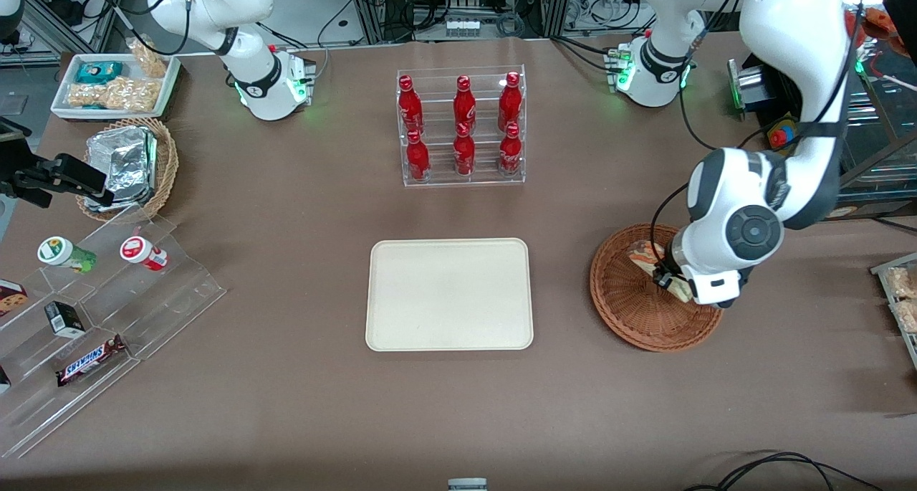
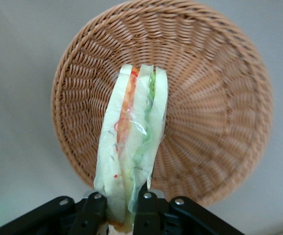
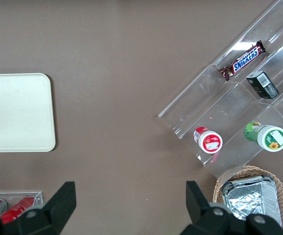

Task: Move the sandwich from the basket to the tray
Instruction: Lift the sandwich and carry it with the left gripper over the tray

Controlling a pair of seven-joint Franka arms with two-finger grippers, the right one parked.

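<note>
The left arm's gripper (image 2: pixel 120 215) is clamped on the small triangular wedge sandwich (image 2: pixel 134 147), its two black fingers (image 2: pixel 93 211) pinching the pale bread at one end, so the wedge sticks out over the wide, shallow, round reddish-brown wicker basket (image 2: pixel 219 112). Through the crinkled clear wrap the layers show edge-on: soft white bread, an orange-red stripe, more bread, then a thin green line. The wrist view shows the sandwich lifted off the tightly woven basket floor, its coiled rings spiralling outward to a thicker braided rim. In the front view the glossy white arm covers much of the basket (image 1: pixel 630 312), with the sandwich (image 1: pixel 647 256) peeking out at about ten o'clock of the wrist housing and the gripper (image 1: pixel 670 279) just under it. The plain cream rectangular tray (image 1: pixel 449 294), matte, with rounded corners and a low rim, lies flat on the brown table (image 1: pixel 286 405) at nine o'clock from the basket, well apart from it. At twelve o'clock from the tray stands a clear acrylic stepped rack (image 1: pixel 462 127) carrying six shiny red bottles.
</note>
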